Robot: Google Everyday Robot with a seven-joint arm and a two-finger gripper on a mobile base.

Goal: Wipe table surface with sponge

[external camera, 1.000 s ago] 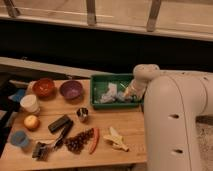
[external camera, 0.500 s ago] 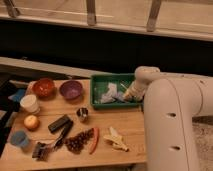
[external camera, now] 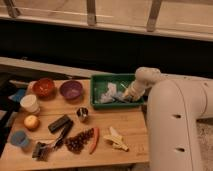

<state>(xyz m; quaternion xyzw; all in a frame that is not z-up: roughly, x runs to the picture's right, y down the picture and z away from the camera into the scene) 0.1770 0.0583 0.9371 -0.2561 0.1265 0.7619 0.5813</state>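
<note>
A large white robot arm (external camera: 176,125) fills the right side and bends leftward over a light wooden table (external camera: 127,126). At the table's back edge, right of centre, sits a green tray (external camera: 99,78).

The left half of the table is crowded: a red bowl (external camera: 44,87), a purple bowl (external camera: 71,89), a white cup (external camera: 30,103), a blue cup (external camera: 19,138), a small metal cup (external camera: 82,114), dark grapes (external camera: 78,142) and a red chilli (external camera: 94,140).

Inside the tray lie pale, soft-looking pieces. The sponge (external camera: 111,92) appears to be the light-blue one among them, just left of the arm's tip, though it is hard to separate from the whitish cloth (external camera: 103,97) beside it.

The step in hand looks like picking up the sponge. To do it well, take the sponge alone, square across its flat sides, leave the cloth behind, and lift straight up past the tray wall before moving to bare wood.

The gripper (external camera: 128,95) is down inside the tray's right half, close to the pale pieces. It is closing, but whether it touches or holds anything cannot be told.
</note>
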